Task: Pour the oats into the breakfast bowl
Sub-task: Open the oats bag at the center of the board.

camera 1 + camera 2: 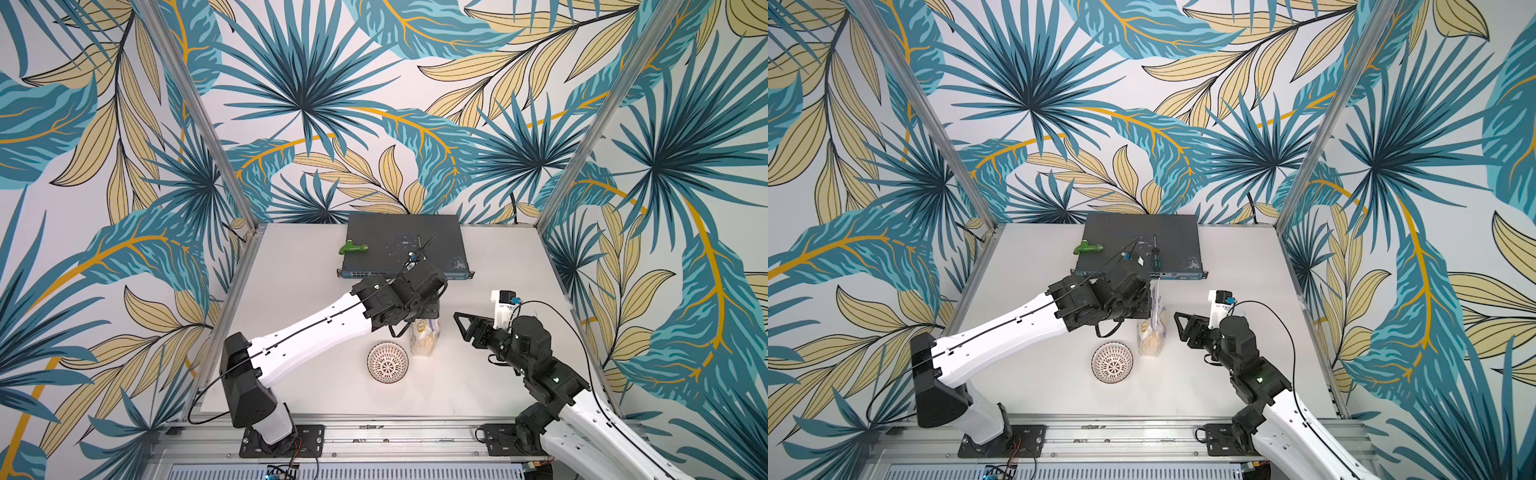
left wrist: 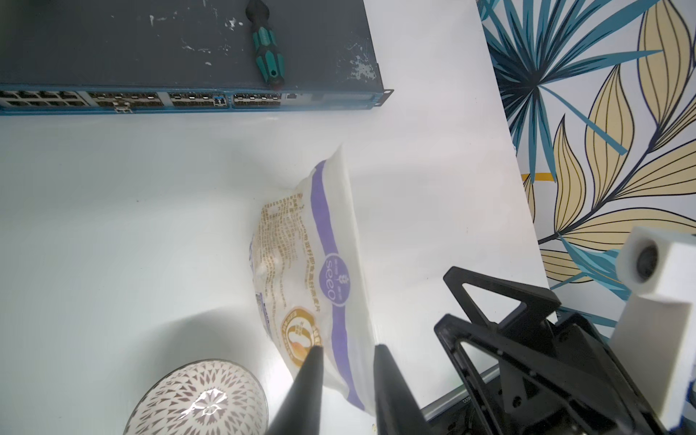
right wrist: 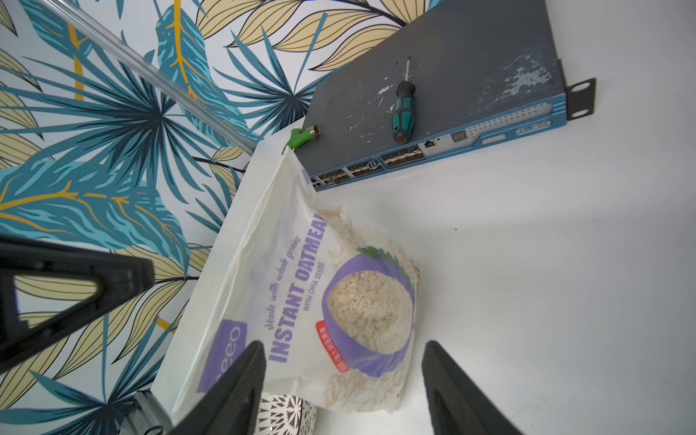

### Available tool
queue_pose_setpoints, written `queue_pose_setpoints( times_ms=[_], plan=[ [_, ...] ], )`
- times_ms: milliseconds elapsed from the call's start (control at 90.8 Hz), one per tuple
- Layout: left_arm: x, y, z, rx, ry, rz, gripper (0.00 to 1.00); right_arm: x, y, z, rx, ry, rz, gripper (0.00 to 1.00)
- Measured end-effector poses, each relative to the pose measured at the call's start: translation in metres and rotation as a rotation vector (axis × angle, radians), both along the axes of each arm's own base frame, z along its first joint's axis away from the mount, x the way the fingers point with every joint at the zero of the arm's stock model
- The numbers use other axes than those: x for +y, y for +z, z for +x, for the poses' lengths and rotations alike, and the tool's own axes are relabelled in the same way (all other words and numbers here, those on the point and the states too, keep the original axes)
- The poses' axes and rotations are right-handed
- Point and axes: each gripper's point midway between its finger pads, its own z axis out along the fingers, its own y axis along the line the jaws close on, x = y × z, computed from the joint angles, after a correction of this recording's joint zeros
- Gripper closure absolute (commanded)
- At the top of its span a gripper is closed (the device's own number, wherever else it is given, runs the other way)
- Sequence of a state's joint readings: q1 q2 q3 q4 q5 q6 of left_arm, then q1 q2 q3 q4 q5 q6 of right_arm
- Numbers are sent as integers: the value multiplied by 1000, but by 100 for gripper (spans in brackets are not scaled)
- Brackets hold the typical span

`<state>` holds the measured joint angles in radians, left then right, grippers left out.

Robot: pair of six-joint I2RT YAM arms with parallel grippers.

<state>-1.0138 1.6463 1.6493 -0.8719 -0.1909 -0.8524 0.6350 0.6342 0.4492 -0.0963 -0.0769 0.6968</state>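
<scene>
Oat pouch [image 1: 1151,336] upright at centre, breakfast bowl [image 1: 1112,362] just beside, left end effector [image 2: 348,350] part open, still short of pouch's top edge, not gripping yet, right end effector [image 3: 343,343] wide, holding nothing, open bench [image 1: 1183,395] toward front edge.

Lab test cell — aluminium frame [image 1: 198,112], leaf-print walls [image 1: 374,83].

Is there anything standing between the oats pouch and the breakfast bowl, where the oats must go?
Nothing visible does. The oats pouch stands close beside the breakfast bowl, with only a narrow strip of bare table between them. The left gripper is still short of the pouch itself, not in that gap.
</scene>
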Motion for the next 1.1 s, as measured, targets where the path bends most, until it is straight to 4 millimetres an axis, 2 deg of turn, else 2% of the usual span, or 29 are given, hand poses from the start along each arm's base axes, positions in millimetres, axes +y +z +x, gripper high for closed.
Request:
queue_pose_setpoints(
  times_ms=[209,342,441,694,815,1102],
  plan=[
    [-13,-11,6,17,-12,17,73,7,-3,-6,13,45,38,31],
    [-18,-16,7,28,-23,25,77,9,-10,-11,29,59,61,31],
    [-18,-19,6,37,-27,33,80,10,-13,-12,37,64,73,31],
    [-19,-20,4,49,-35,30,81,11,-11,-12,35,69,98,31],
    [-21,-21,2,60,-43,24,88,12,-10,-13,35,74,103,31],
    [-18,-30,0,72,-35,30,88,11,-6,-14,22,75,113,31]
  ],
)
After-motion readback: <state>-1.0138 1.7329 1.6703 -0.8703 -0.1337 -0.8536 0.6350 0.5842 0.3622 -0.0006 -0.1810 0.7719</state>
